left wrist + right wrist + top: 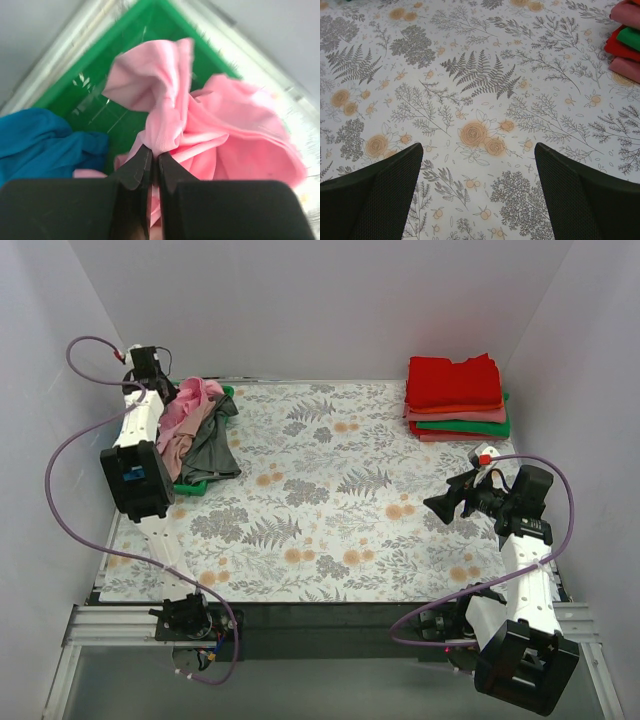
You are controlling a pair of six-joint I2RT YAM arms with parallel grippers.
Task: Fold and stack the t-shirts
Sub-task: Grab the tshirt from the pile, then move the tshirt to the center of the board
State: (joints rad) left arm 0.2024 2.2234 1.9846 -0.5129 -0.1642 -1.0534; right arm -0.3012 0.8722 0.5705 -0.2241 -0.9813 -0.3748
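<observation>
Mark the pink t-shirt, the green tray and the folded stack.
pink t-shirt [165,100]: left wrist view, bunched upper fold.
green tray [95,95]: left wrist view, bare floor.
folded stack [455,380]: top external view, red top shirt.

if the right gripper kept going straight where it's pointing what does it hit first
Probably the table surface: the right gripper, jaws open, angles down at a bare floral patch. The folded t-shirts lie off to the side, out of its line.

Bright, even light, soft shadows; left wrist view slightly blurred.
</observation>
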